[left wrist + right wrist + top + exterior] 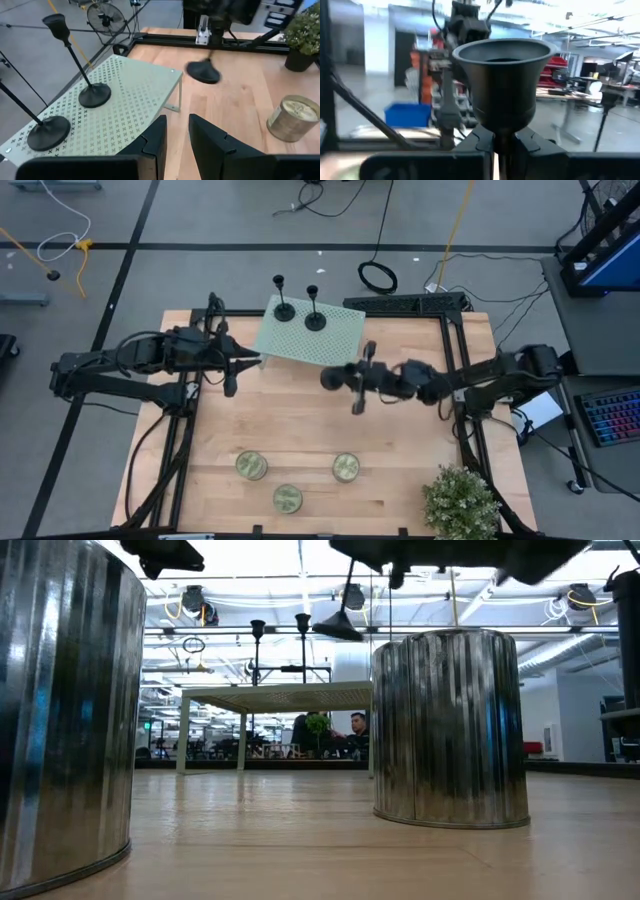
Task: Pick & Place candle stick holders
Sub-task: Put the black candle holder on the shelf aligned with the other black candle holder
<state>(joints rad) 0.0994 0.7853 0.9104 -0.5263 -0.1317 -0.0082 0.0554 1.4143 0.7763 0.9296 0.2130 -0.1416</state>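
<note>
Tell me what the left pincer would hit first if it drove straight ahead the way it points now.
Probably the perforated rack: the left pincer sits at its corner edge, fingers slightly apart. If it passes under the rack, next in line is the candle holder held by the right pincer. Depth is uncertain.

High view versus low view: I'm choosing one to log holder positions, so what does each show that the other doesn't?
Only the high view shows the potted plant, the left gripper beside the perforated shelf, and the right gripper shut on the third holder. Only the low view shows a seated person in the room behind. Both show two candle stick holders upright on the shelf, and metal tins.
</note>
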